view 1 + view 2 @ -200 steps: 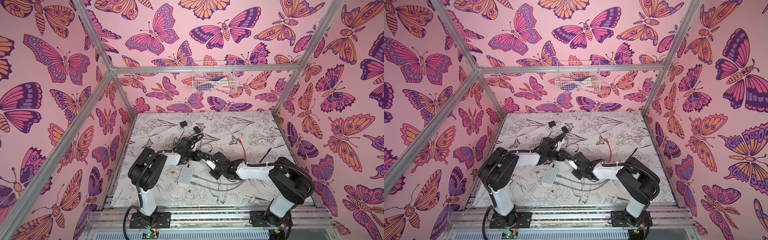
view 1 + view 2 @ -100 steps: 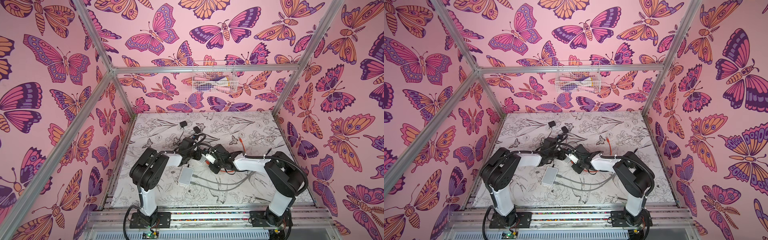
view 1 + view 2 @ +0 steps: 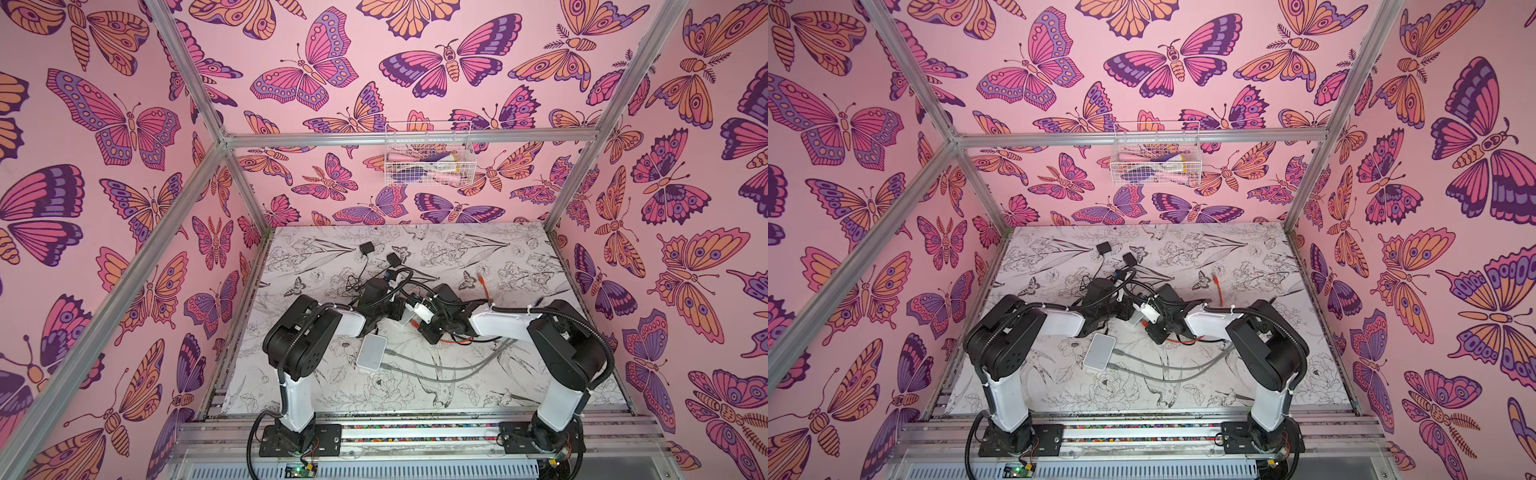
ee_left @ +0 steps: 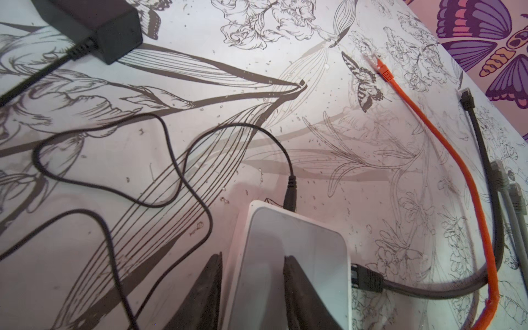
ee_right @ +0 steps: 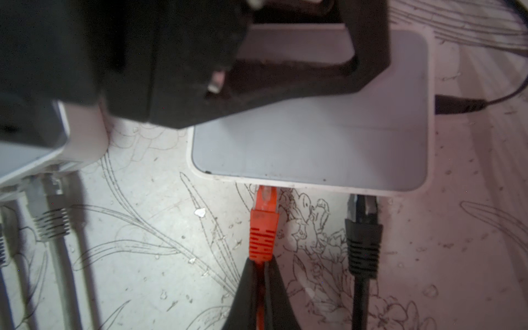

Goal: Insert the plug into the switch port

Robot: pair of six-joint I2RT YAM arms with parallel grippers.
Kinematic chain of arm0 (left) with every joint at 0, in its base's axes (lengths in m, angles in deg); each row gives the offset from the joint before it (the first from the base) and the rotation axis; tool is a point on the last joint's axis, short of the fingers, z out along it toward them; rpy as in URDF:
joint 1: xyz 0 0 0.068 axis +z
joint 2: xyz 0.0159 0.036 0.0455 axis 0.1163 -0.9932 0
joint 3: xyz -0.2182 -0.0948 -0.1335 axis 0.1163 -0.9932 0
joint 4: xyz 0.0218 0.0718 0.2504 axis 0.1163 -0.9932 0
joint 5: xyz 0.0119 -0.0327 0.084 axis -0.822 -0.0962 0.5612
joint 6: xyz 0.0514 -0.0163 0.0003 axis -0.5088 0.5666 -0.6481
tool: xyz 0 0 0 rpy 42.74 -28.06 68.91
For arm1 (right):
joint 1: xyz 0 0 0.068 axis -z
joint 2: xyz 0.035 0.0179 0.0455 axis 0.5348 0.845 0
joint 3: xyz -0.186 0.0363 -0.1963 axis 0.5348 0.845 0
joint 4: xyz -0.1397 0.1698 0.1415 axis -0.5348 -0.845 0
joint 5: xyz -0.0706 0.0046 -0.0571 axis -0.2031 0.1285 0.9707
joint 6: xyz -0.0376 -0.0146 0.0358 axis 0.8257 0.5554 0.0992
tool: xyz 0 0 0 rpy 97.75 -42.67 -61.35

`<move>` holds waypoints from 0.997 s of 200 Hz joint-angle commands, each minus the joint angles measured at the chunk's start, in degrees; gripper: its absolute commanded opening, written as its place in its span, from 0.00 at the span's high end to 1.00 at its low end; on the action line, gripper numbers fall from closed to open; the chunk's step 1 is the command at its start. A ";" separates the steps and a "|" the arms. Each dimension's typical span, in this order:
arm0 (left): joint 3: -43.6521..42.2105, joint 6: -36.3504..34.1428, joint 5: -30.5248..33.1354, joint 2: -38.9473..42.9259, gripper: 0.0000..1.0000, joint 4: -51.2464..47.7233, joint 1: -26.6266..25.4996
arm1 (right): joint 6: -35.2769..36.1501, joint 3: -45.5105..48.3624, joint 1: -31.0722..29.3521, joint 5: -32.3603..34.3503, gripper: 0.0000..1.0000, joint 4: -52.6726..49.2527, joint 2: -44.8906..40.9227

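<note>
Left claw (image 4: pixel 253 258) grasps a white network switch (image 5: pixel 314 137) across its body, holding it flat on the flower-printed tabletop (image 5: pixel 143 257). Right claw (image 5: pixel 261 267) is clenched on the orange cable (image 5: pixel 259 313) just behind the orange plug (image 5: pixel 263 225), whose clear tip meets the switch's port edge; how deep it sits cannot be told. A black plug (image 5: pixel 363 237) occupies a neighbouring port. A second white switch (image 3: pixel 372 352) with grey cables (image 3: pixel 436 368) lies nearby.
</note>
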 commanded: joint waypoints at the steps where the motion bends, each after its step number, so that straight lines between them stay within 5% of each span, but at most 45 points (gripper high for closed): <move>1: -4.67 4.41 -26.22 -5.47 0.63 -12.02 -9.08 | 0.02 -5.61 -1.07 -5.19 1.00 32.80 3.70; 199: -9.61 11.07 -37.13 -12.33 0.65 6.73 -12.50 | -0.96 -17.04 -1.21 -11.40 1.00 34.94 14.07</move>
